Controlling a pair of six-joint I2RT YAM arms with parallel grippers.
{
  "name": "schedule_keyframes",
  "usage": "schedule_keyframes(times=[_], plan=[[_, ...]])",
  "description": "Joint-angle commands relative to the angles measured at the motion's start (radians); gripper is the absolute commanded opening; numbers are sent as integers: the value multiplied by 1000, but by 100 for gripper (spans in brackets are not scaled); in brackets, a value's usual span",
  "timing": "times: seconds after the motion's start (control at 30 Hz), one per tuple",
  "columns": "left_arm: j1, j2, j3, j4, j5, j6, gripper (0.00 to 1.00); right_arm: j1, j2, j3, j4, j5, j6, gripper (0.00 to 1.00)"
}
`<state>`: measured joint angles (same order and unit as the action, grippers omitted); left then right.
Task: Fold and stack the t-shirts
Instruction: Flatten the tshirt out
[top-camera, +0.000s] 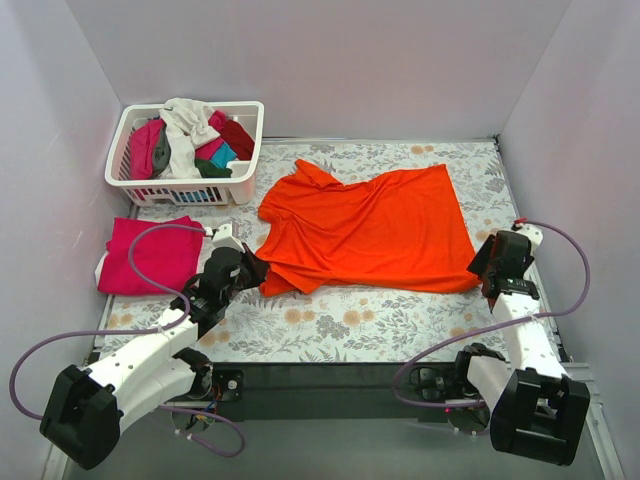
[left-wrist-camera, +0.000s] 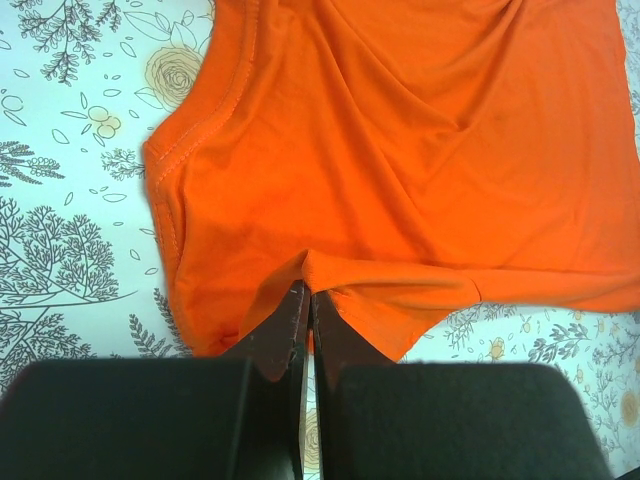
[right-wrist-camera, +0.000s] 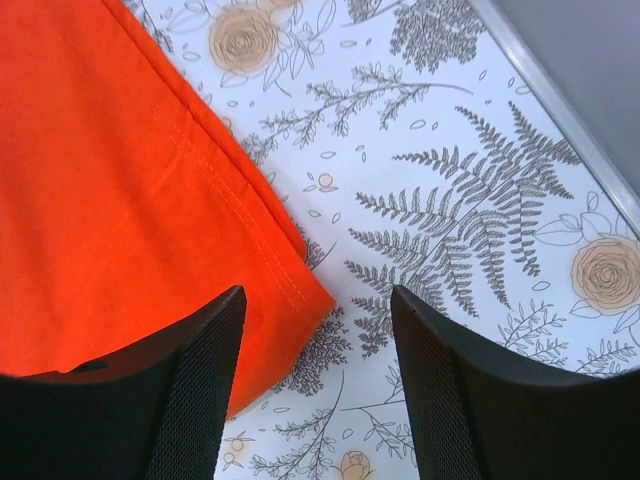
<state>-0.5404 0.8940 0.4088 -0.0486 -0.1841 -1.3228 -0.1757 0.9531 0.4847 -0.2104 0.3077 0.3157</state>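
Observation:
A bright orange t-shirt (top-camera: 370, 228) lies spread on the flowered table, collar end to the left. My left gripper (top-camera: 256, 268) is shut on the shirt's near left edge; in the left wrist view the cloth (left-wrist-camera: 400, 170) bunches at my closed fingertips (left-wrist-camera: 308, 290). My right gripper (top-camera: 487, 268) is open just above the shirt's near right hem corner (right-wrist-camera: 300, 290), which lies between the two fingers, closer to the left finger (right-wrist-camera: 205, 360). A folded magenta-pink t-shirt (top-camera: 150, 254) lies at the left. More shirts, white, dark red, pink and teal, are piled in the basket.
A white slatted basket (top-camera: 186, 186) stands at the back left corner. Walls close in the table on the left, back and right. A metal rim (right-wrist-camera: 560, 95) runs along the table's right edge. Purple cables loop beside both arms.

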Motion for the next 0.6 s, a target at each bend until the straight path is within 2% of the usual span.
schedule_keyframes(times=[0.0,0.17,0.33,0.43,0.47,0.53,0.57], plan=[[3,-10,5,-4,-26,17,0,-4,-34,46,-12,53,0,55],[3,-15,1,-5,-29,17,0,-2,36,29,-11,33,6,59],[3,-13,-1,-5,-35,19,0,-4,122,8,49,-51,29,55],[3,-10,-1,-5,-37,19,0,-2,173,5,74,-85,31,47],[3,-10,-1,-7,-43,20,0,-2,186,12,88,-93,31,39],[3,-12,-1,-5,-43,20,0,-2,223,26,97,-123,29,30],[3,-10,-1,-5,-43,20,0,-4,233,46,103,-134,29,21]])
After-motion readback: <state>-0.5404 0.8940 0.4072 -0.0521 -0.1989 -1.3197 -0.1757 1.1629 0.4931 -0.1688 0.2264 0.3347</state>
